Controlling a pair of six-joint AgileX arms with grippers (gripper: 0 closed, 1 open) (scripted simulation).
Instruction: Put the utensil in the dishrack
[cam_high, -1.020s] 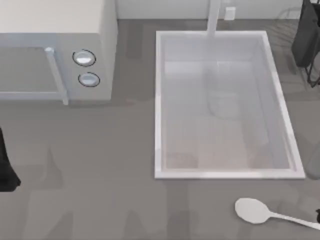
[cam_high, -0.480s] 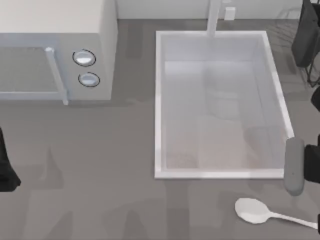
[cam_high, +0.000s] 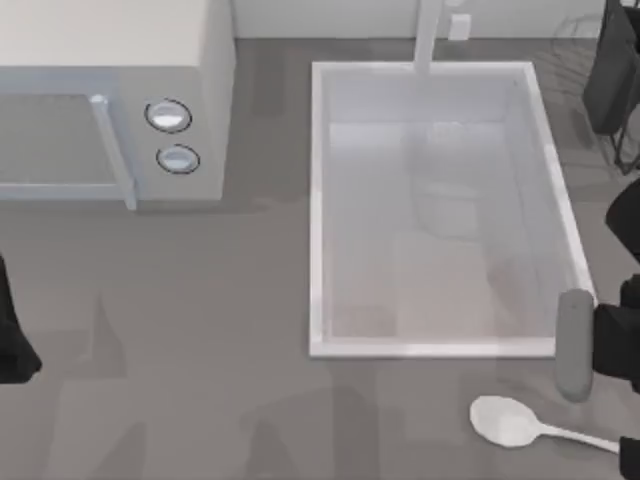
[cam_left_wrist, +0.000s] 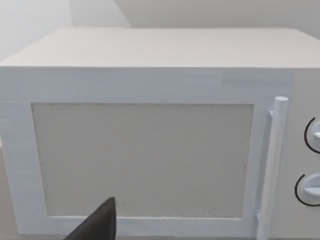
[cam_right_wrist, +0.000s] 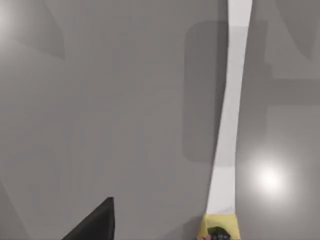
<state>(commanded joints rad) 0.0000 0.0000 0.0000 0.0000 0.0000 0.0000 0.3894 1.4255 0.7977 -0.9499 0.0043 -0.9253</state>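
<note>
From above, the sink (cam_high: 445, 205) at centre-right holds nothing; the spoon (cam_high: 515, 423) lies on the table at its five o'clock, bowl pointing to nine o'clock. Just above the handle hangs the right gripper (cam_high: 600, 345), grip unreadable. At one o'clock stands the dishrack (cam_high: 610, 80). The left arm (cam_high: 12, 330) is parked at nine o'clock. On the left wrist view, a microwave (cam_left_wrist: 150, 135), door closed. On the right wrist view, the spoon's handle (cam_right_wrist: 232, 100) lies on the table.

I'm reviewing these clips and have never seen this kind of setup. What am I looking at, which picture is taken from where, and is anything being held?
Two robot arms work at a grey counter in a simulation. The top view looks straight down: a microwave at left, a white sink in the middle, a black wire dishrack at far right, and a white spoon lying near the front edge. The right claw hovers just above the spoon, holding nothing. The left arm sits parked at the left edge. The two wrist views come from cameras on the arms: the left faces the microwave, the right looks down on the spoon's handle.
</note>
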